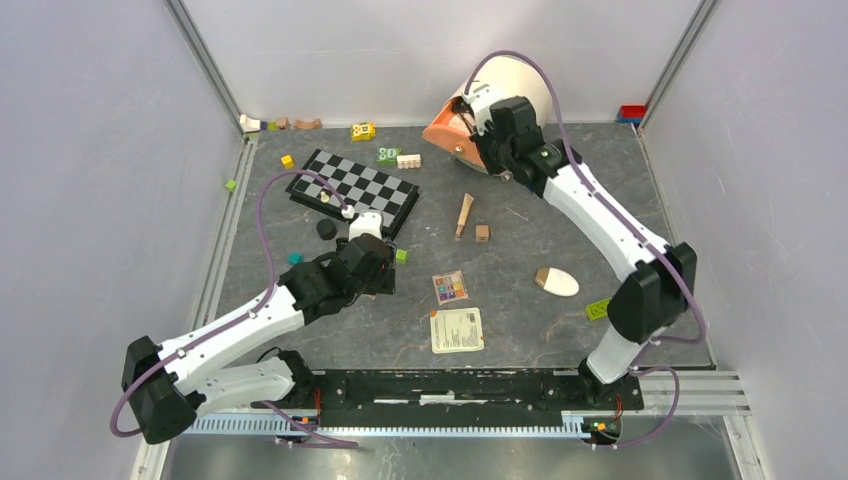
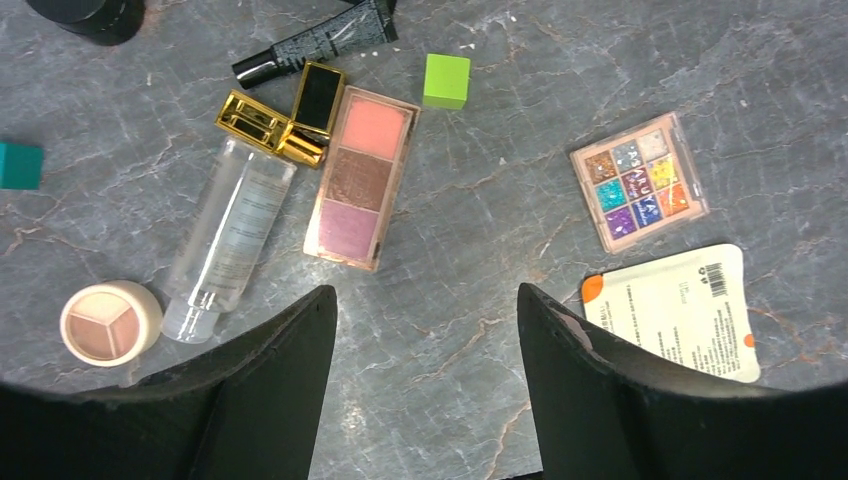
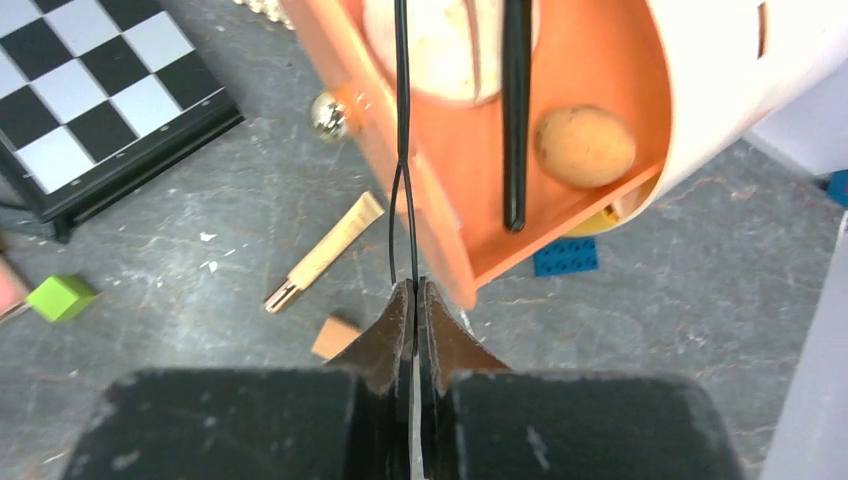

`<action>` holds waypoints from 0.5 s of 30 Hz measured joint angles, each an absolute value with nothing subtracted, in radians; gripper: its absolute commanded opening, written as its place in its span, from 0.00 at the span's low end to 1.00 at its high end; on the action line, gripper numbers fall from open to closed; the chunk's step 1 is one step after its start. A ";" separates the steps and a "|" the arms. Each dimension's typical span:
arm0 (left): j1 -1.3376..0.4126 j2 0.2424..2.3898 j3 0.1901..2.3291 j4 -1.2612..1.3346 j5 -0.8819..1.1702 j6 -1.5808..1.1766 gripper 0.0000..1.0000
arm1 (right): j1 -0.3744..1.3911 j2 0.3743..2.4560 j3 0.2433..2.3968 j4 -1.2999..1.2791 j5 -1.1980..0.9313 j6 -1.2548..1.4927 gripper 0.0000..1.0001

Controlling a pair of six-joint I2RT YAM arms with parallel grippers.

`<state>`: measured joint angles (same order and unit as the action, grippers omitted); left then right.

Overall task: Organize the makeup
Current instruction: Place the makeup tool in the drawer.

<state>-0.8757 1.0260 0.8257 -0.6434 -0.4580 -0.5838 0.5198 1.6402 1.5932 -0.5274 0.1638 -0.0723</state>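
Observation:
My left gripper (image 2: 427, 300) is open and empty, hovering over bare table. Ahead of it lie a pink palette (image 2: 360, 180), a clear bottle (image 2: 228, 235), a gold-and-black lipstick (image 2: 285, 118), a black tube (image 2: 318, 40), a round peach compact (image 2: 110, 322) and a multicolour palette (image 2: 640, 182). My right gripper (image 3: 415, 285) is shut on a thin black two-strand pin (image 3: 403, 150) at the mouth of a tipped white-and-orange container (image 3: 620, 60). A black brush handle (image 3: 516, 110) and a beige egg-shaped sponge (image 3: 585, 145) lie inside the container. A white egg-shaped sponge (image 1: 557, 282) lies on the table.
The chessboard (image 1: 355, 188) sits at the back left. A printed sachet (image 2: 680, 310) lies by my left gripper's right finger. A beige cosmetic tube, a small wooden block (image 3: 335, 337), green (image 2: 446, 80) and teal (image 2: 20, 165) cubes and a blue brick (image 3: 565, 256) are scattered about.

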 measured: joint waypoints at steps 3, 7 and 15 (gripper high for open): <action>-0.871 1.026 0.826 -0.653 -0.469 -0.572 0.74 | 0.501 1.725 1.703 -0.579 0.184 -0.117 0.00; -0.866 1.026 0.826 -0.657 -0.471 -0.556 0.75 | 0.484 1.775 1.804 -0.634 0.211 -0.159 0.00; -0.861 1.028 0.826 -0.656 -0.470 -0.541 0.75 | 0.469 1.777 1.884 -0.646 0.238 -0.205 0.00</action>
<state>-0.8612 1.0283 0.8257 -0.6556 -0.4698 -0.5411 0.4694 1.7771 1.8843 -0.6456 0.2379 -0.2047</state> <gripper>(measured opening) 0.747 0.010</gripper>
